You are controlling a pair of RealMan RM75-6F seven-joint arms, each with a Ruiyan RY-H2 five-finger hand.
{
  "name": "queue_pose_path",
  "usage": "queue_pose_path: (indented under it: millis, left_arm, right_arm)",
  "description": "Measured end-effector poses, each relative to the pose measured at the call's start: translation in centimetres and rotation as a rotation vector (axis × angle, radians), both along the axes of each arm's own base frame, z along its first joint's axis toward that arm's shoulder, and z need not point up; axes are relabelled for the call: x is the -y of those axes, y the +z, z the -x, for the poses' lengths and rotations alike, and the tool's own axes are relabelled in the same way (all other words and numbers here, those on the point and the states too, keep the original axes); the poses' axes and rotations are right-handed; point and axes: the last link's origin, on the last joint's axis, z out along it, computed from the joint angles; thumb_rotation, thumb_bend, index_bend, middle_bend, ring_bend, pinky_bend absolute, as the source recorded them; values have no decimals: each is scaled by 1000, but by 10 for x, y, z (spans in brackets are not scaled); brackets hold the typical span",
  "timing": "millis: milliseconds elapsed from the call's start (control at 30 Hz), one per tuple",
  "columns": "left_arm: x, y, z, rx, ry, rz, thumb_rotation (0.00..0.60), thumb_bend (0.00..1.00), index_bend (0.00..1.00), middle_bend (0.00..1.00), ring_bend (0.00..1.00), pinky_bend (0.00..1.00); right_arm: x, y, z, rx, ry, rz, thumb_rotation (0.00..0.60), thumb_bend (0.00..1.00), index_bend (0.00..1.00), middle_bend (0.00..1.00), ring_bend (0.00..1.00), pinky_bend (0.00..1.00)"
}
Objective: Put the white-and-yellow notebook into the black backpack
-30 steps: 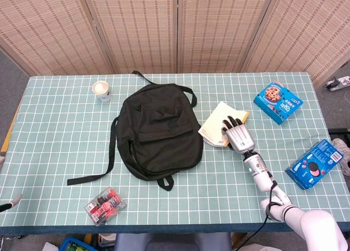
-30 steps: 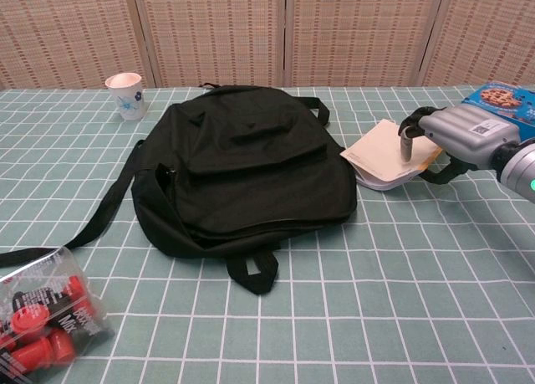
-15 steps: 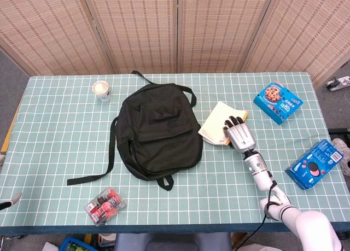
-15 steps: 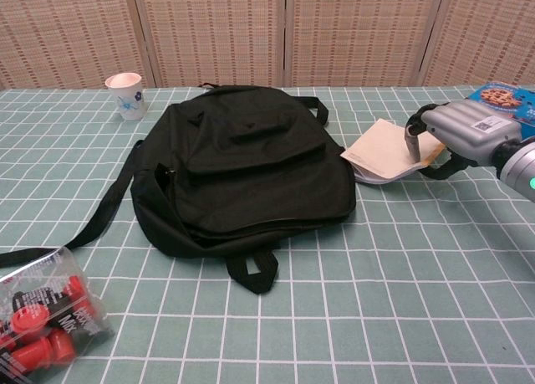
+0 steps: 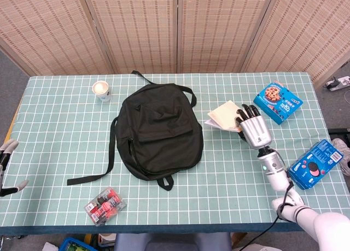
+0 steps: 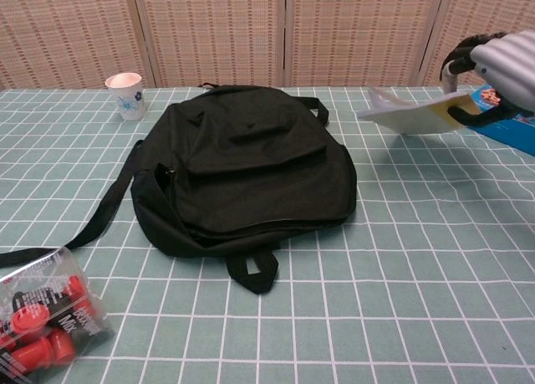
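Observation:
The black backpack (image 5: pixel 158 129) lies flat at the middle of the table, also seen in the chest view as a backpack (image 6: pixel 247 168) that looks closed. My right hand (image 5: pixel 254 128) grips the white-and-yellow notebook (image 5: pixel 225 115) by its right edge and holds it raised above the table, right of the backpack. In the chest view the notebook (image 6: pixel 405 115) hangs nearly level in the air under the right hand (image 6: pixel 493 62). My left hand (image 5: pixel 6 166) shows at the left edge, off the table, fingers apart and holding nothing.
A paper cup (image 5: pixel 101 91) stands at the back left. A pack of red items (image 5: pixel 105 205) lies near the front edge. A blue cookie box (image 5: pixel 277 101) and a blue Oreo box (image 5: pixel 313 163) lie at the right. A loose strap (image 5: pixel 90 177) runs out left of the backpack.
My right hand has lifted the notebook off the table and moved it up and to the right. My left hand has come further into view at the left edge.

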Motion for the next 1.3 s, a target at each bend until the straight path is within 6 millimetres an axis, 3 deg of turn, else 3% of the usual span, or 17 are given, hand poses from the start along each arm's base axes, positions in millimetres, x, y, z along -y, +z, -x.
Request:
queue_pose_path:
  millis: [300,667,1033,1300]
  left_arm:
    - [-45,-13,-32,3,-159,127,600,140,116,74,139,78]
    - [-88,-61,-90,78,-385,370,600,140,177,119,151,78]
    - [-115,-125,-148,114,-543,570,600,140,243,175,193,110]
    - [-132,-170,-168,66,-557,654,600,140,266,177,193,128]
  right_arm:
    - [-19,51,-10,11,68,107,600,365,742,348,184,212]
    - [-41,101,-20,-31,86,219,600,364,742,348,184,212]
    - [-48,111,-12,-61,53,245,600,365,742,348,184,211]
    - [-50,112,-7,-65,43,247,600,365,742,348,184,212]
